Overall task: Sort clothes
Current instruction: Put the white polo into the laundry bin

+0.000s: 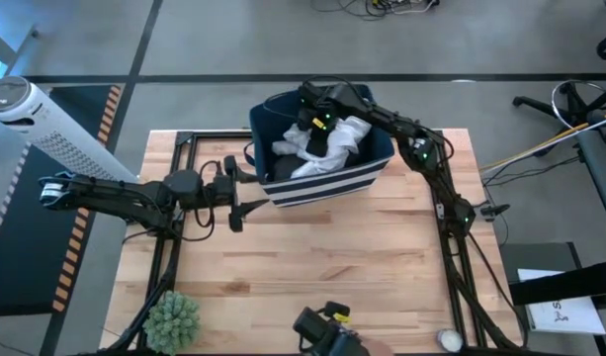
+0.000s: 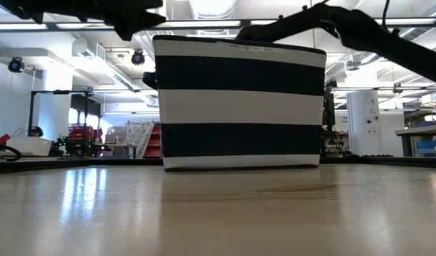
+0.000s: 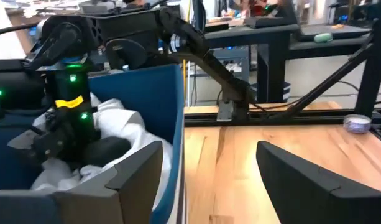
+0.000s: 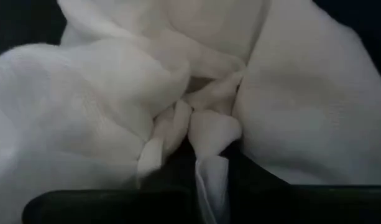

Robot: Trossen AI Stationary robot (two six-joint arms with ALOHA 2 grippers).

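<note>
A navy bin with white stripes (image 1: 327, 183) stands at the table's far middle; it also shows in the low view (image 2: 239, 107). In it lie a large white garment (image 1: 347, 138) and a dark grey one (image 1: 283, 166). My right gripper (image 1: 317, 133) reaches down into the bin and is shut on the white garment (image 4: 115, 93). My left gripper (image 1: 245, 193) is open, level, at the bin's left near corner, with the bin's wall (image 3: 178, 118) ahead between its fingers. The small coloured clothes are out of view. My right gripper pinches a bunched fold of the white garment (image 4: 210, 140) between its two fingers, coming from above into the bin. The rest of the garment lies slack in the bin around the fingers. Whether my left gripper touches the bin's rim, I cannot tell.
A small green plant (image 1: 172, 321) stands at the near left corner, a camera (image 1: 327, 331) at the near edge, and a small white round thing (image 1: 449, 339) at the near right. A white cylinder (image 1: 45, 124) stands off the table's left. Bare wood (image 1: 332, 267) lies before the bin.
</note>
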